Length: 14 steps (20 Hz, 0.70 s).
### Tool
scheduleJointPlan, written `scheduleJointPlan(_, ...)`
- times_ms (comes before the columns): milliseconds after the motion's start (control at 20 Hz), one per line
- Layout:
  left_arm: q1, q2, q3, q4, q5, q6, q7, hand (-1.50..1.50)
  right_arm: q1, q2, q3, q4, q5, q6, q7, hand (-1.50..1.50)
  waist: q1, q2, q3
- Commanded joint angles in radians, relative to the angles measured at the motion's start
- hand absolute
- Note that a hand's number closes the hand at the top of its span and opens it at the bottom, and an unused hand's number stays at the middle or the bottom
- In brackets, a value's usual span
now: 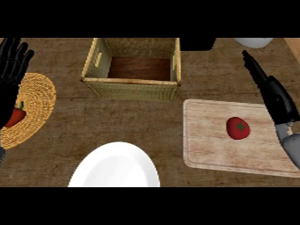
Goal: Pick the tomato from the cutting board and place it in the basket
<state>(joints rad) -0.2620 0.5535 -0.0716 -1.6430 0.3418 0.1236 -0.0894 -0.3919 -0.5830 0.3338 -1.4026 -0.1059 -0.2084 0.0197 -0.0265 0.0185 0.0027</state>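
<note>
A: The right hand [274, 94] is hanging over the right edge of the pale rectangular wooden cutting board [210, 149], fingers lying straight and together, pointing away up the counter. It is holding nothing and touching nothing.

B: And the round red tomato with the green stem [238, 128]?

A: It is sitting near the middle of the board, just beside that hand's wrist but apart from it.

B: The square woven straw basket [133, 85]?

A: It is standing up and to the left of the board, well apart from the tomato.

B: The other side?

A: The left hand [3, 72] is resting at the left edge, fingers up and spread, empty, over a round woven straw mat [38, 99] where a small red pepper [17, 116] is lying. A white oval plate [116, 169] is sitting at the front.
</note>
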Motion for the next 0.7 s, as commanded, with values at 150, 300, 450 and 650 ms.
scheduleJointPlan(150,0.217,-0.095,-0.112,0.163,0.007,0.03,0.142,0.0,-0.043,0.128,-0.053,-0.068,-0.271,0.21,-0.111,1.5,0.066,0.004,0.003)
scheduleJointPlan(300,0.282,-0.112,-0.16,0.26,0.017,0.021,0.232,0.0,-0.09,0.137,0.074,-0.153,-0.272,0.411,-0.202,1.5,0.098,0.017,0.003)
scheduleJointPlan(450,0.323,-0.138,-0.189,0.287,-0.007,0.059,0.269,0.0,0.018,0.202,0.146,-0.158,-0.291,0.482,-0.302,1.5,0.045,-0.01,0.001)
scheduleJointPlan(650,0.363,-0.146,-0.168,0.311,-0.028,0.072,0.247,0.0,0.127,0.149,0.19,-0.289,-0.087,0.34,-0.255,-1.5,0.02,-0.022,-0.003)
